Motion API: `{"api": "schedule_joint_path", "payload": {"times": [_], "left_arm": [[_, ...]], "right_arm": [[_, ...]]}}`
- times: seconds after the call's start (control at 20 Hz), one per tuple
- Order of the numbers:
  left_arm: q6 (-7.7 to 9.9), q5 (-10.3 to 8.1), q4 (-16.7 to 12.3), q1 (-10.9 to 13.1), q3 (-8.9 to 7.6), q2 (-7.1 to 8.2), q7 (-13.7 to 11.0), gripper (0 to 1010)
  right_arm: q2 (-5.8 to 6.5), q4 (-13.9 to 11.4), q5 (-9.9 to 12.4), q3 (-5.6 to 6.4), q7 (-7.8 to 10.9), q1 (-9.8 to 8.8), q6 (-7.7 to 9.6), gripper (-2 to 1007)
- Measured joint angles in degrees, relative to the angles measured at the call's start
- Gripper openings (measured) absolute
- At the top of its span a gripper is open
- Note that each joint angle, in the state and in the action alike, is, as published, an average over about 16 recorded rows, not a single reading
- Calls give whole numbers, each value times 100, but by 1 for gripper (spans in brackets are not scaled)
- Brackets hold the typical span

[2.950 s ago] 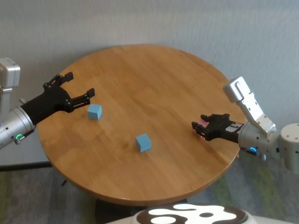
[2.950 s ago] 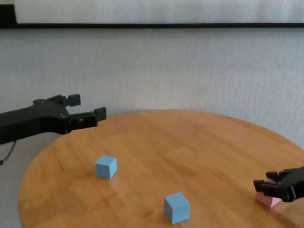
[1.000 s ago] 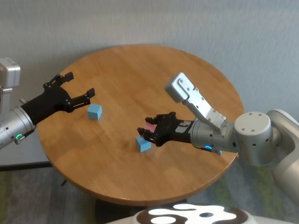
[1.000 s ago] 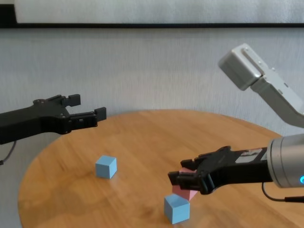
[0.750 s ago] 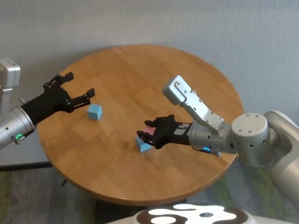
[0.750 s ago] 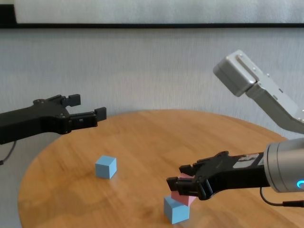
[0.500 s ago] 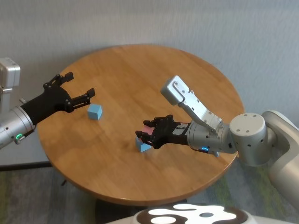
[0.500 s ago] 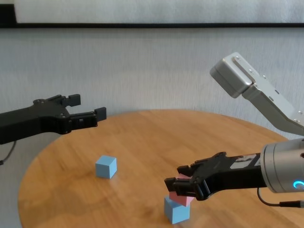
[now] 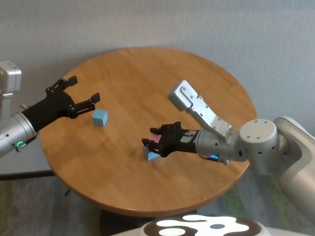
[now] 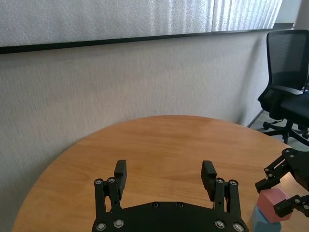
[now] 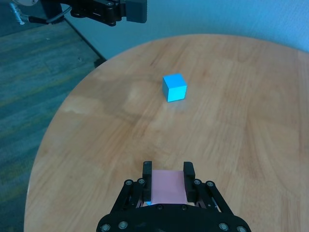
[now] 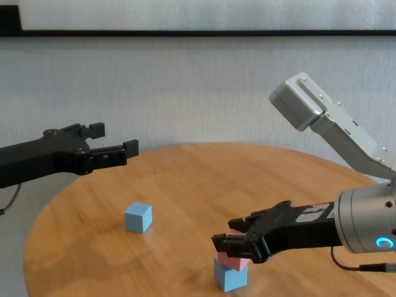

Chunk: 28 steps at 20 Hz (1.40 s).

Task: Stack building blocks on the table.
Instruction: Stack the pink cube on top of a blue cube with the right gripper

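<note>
My right gripper (image 9: 153, 142) (image 12: 234, 249) is shut on the pink block (image 12: 233, 260) (image 11: 167, 187). It holds the block directly over a light blue block (image 9: 151, 155) (image 12: 230, 277) near the front middle of the table (image 9: 147, 73). The pink block sits on or just above the blue one; I cannot tell if they touch. The second light blue block (image 9: 100, 117) (image 12: 138, 217) (image 11: 174, 87) stands alone at the left. My left gripper (image 9: 83, 93) (image 12: 111, 143) (image 10: 164, 174) is open and empty, hovering above and behind that block.
The table's far half (image 12: 204, 179) is bare wood. A black office chair (image 10: 287, 96) stands beyond the table in the left wrist view. A grey wall runs behind the table.
My right gripper carried the pink block from the table's right edge to above the middle blue block, then edged left over it. The left arm has not moved.
</note>
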Motion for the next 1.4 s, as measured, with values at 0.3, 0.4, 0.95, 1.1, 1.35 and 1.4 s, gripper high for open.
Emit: {"api": "schedule_joint_path", "payload": {"times": [0.3, 0.4, 0.95, 1.1, 1.35, 1.4], "left_arm": [[0, 0, 0, 0, 0, 0, 0, 1000], [0, 0, 0, 0, 0, 0, 0, 1000], [0, 0, 0, 0, 0, 0, 0, 1000], [0, 0, 0, 0, 0, 0, 0, 1000], [0, 0, 0, 0, 0, 0, 0, 1000], [0, 0, 0, 0, 0, 0, 0, 1000]], "right_arm": [[-61, 125, -25, -24, 34, 64, -64, 352], [-78, 163, -31, -30, 49, 83, -92, 352], [-122, 297, -45, -41, 87, 132, -205, 352], [-122, 302, -43, -41, 91, 129, -213, 352], [-119, 302, -44, -42, 92, 122, -216, 352], [-118, 301, -45, -42, 92, 121, -217, 352]]}}
